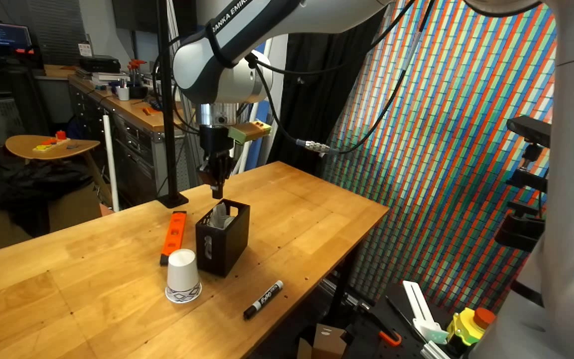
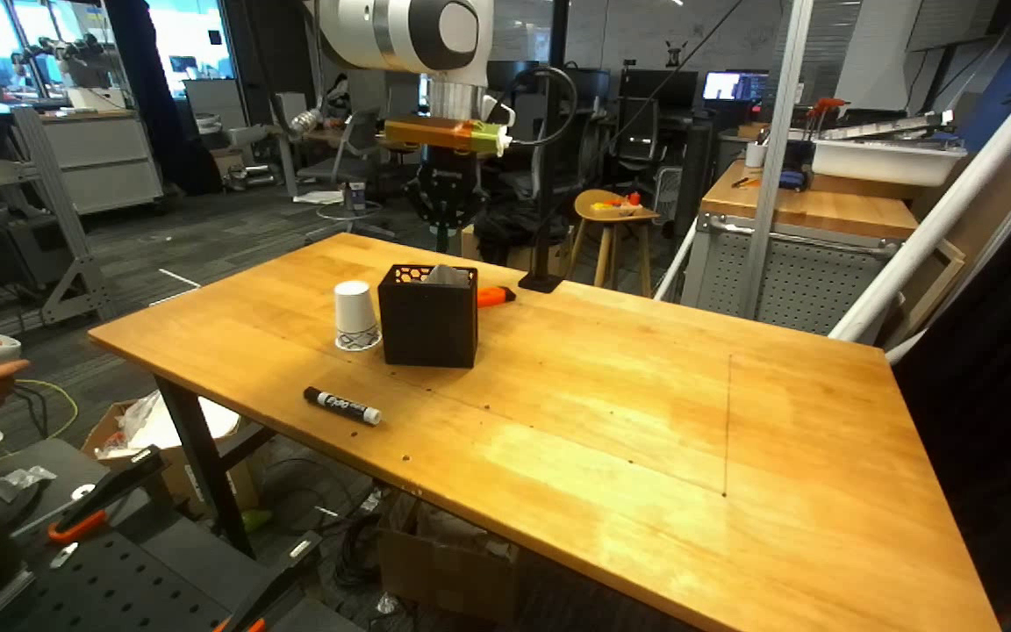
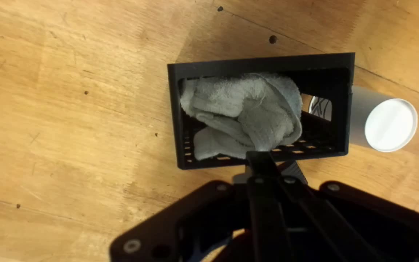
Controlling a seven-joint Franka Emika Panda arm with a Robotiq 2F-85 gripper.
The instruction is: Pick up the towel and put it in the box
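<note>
- We are looking at the towel (image 3: 246, 109) lying inside the black box (image 3: 260, 62), so we are guessing that the picking up and the putting in are done.
- For what is left, we are thinking that only taking the gripper (image 1: 217, 192) away is waiting, and maybe one soft push on the towel.
- The gripper is hanging just above the box. Its jaws are pressing together, very narrow, and we are seeing nothing in them.
- In the wrist view its tip is hiding a little of the towel, but we are guessing that it is not touching.
- The towel is looking grey-white, soft and fuzzy. It is bunching up in thick folds, not lying flat.
- One fold is curling round on the side nearer the cup (image 1: 183, 274), and a smaller flap is sitting by the wall with the little holes.
- The towel is not filling the box: we are seeing a dark gap at the cup end.
- In both exterior views a bit of towel is showing; whether it is poking over the rim, we cannot tell.
- The cup is standing upside down just beside the box, with an orange level (image 1: 174, 237) and a marker (image 1: 263, 300) lying near.
</note>
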